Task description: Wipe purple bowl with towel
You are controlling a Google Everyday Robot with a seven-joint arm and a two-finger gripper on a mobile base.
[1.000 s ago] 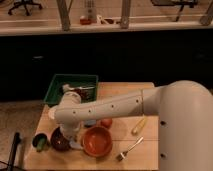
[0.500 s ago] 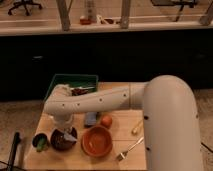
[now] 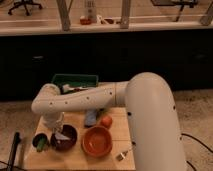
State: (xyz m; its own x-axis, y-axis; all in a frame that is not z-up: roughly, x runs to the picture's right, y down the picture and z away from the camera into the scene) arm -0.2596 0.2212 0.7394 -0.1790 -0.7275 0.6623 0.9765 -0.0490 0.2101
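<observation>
The purple bowl (image 3: 66, 139) sits at the front left of the wooden table (image 3: 80, 161), glossy and dark. My gripper (image 3: 56, 126) hangs at the end of the white arm, just above the bowl's left rim. The pale towel (image 3: 60, 135) shows right beneath it, reaching into the left side of the bowl. The gripper looks shut on the towel. Most of the cloth is hidden by the gripper and the bowl's wall.
A larger orange bowl (image 3: 96, 141) stands to the right of the purple one. A small green-rimmed cup (image 3: 40, 143) is on its left. An orange fruit (image 3: 106, 121), a blue-grey block (image 3: 90, 118), a green tray (image 3: 75, 81) behind, and a utensil (image 3: 123, 155) at the front right.
The arm has swung and the gripper has shifted slightly left over the purple bowl, with the towel still under it. The other objects have stayed put.
</observation>
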